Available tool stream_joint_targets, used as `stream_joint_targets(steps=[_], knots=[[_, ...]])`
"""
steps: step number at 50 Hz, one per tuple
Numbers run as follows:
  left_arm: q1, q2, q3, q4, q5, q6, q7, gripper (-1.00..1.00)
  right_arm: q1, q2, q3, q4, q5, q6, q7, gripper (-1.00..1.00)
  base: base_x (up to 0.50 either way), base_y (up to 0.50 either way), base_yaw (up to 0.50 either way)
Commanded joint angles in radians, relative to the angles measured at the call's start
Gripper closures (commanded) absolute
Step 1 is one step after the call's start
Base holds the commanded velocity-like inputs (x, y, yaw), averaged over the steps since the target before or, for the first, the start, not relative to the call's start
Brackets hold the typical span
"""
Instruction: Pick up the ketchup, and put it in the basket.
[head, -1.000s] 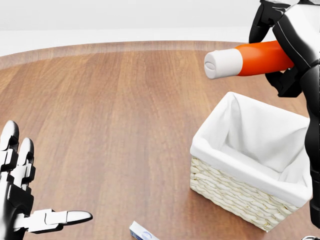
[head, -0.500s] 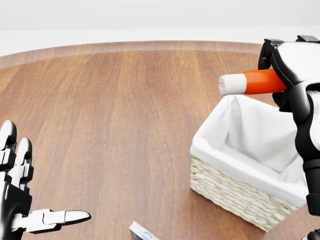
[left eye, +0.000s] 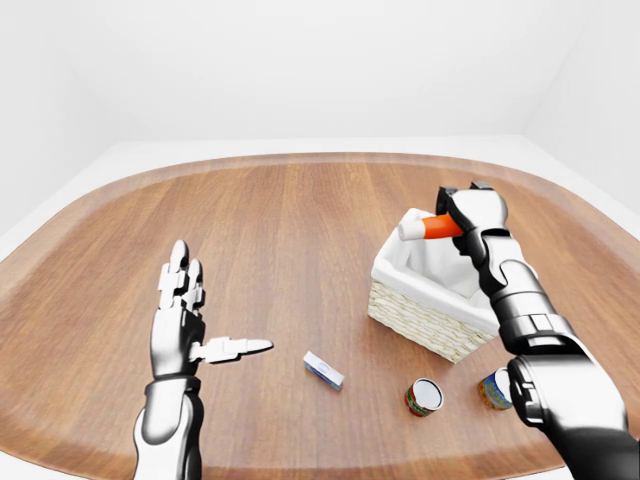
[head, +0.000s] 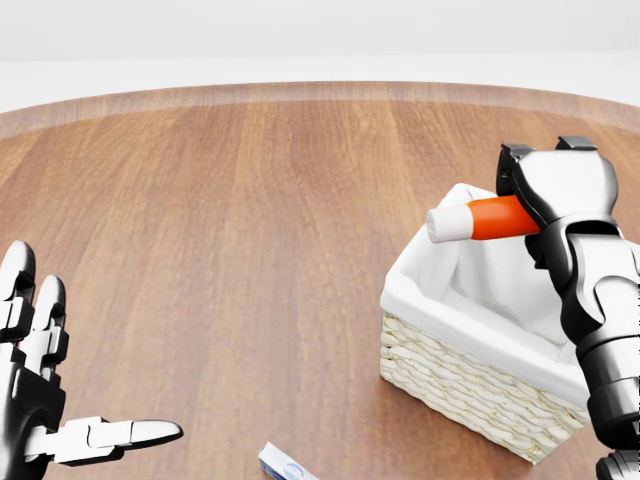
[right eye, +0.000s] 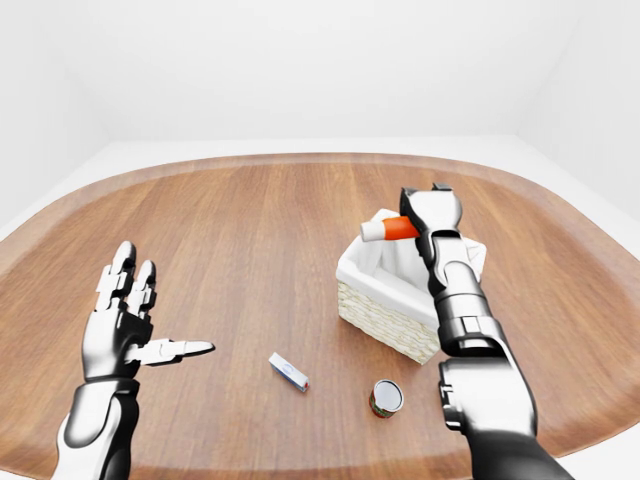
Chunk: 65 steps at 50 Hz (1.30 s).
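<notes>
Orange ketchup (head: 490, 218) has dropped toward basket (head: 470, 385).

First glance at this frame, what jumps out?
The orange ketchup stands out, held sideways in the right hand over the white-lined basket at the head view's right. The left hand hangs open, fingers spread, above the wooden table at the left-eye view's lower left. A small box and two cans lie near the bottom edge.
</notes>
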<state>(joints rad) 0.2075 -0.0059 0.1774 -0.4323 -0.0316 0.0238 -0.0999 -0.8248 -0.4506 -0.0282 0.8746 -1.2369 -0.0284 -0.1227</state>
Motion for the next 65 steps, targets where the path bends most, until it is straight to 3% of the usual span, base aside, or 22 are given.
stream_joint_targets(steps=[1, 12, 28, 65], knots=[[-0.006, 0.002, 0.0, 0.027, 0.0, -0.021, 0.0, -1.0, -0.018, 0.007, 0.026, 0.135, -0.018, -0.011, -0.103, 1.0, 0.0, 0.0, 0.0], [0.001, 0.002, -0.005, 0.029, 0.003, -0.031, 0.002, -1.0, -0.012, -0.025, 0.031, 0.24, -0.007, -0.028, -0.178, 1.0, 0.0, 0.0, 0.0], [0.004, 0.001, -0.007, 0.029, 0.005, -0.035, 0.002, -1.0, -0.008, -0.036, 0.039, 0.267, 0.009, -0.025, -0.196, 1.0, 0.0, 0.0, 0.0], [0.003, 0.001, -0.004, 0.015, 0.002, -0.018, -0.001, -1.0, -0.029, -0.002, 0.064, 0.392, 0.037, -0.031, -0.284, 1.0, 0.0, 0.0, 0.0]])
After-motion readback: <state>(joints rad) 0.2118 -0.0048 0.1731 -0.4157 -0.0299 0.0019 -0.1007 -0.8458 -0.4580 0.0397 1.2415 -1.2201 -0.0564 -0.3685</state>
